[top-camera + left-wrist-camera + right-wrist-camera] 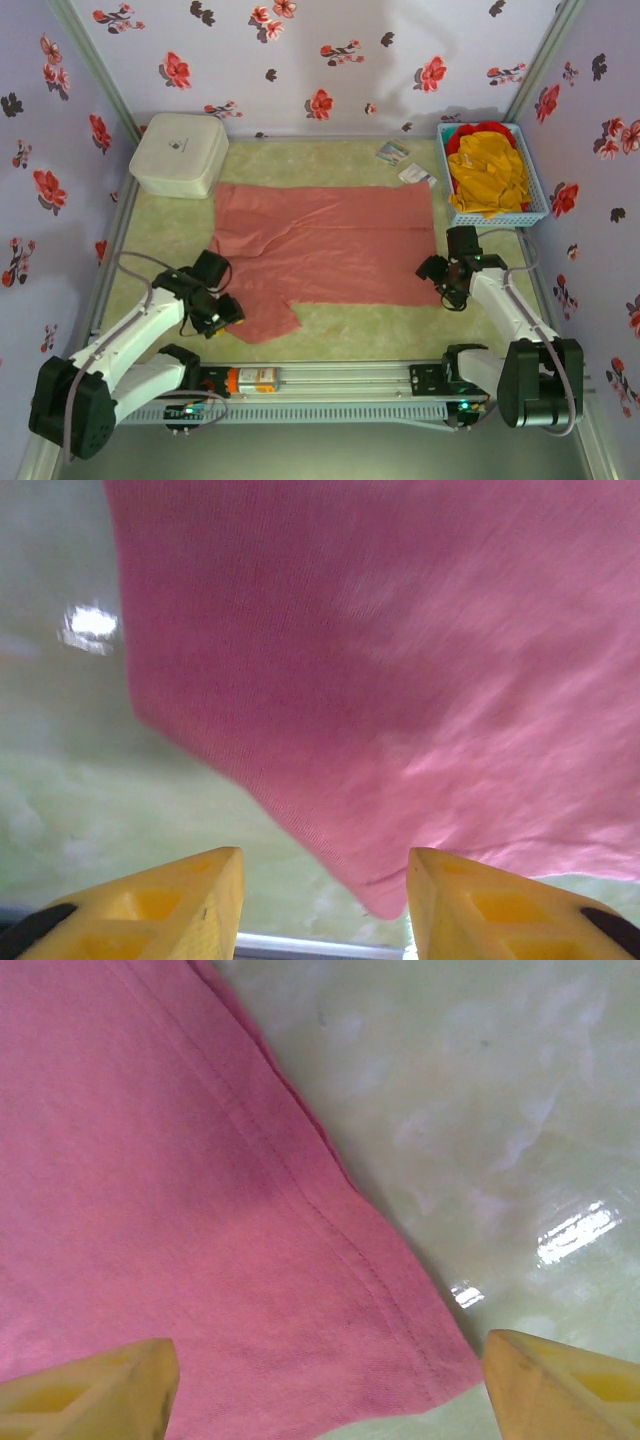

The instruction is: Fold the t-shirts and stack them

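Note:
A salmon-pink t-shirt (325, 243) lies spread flat on the green mat, with one sleeve (262, 318) sticking out toward the near left. My left gripper (216, 310) hovers at that sleeve, open. In the left wrist view the sleeve's tip (390, 895) lies between the yellow fingers (195, 895) without touching either. My right gripper (447, 285) is open over the shirt's near right hem corner (430, 1365), and its fingers (110, 1385) straddle the corner. A mustard-yellow t-shirt (487, 172) and a red one (487, 130) are piled in the blue basket (497, 216).
A white rounded-square box (180, 152) stands at the back left, touching the mat's edge. Two small paper tags (393, 152) lie at the back near the basket. Floral walls close in three sides. The arms' rail (330, 380) runs along the near edge.

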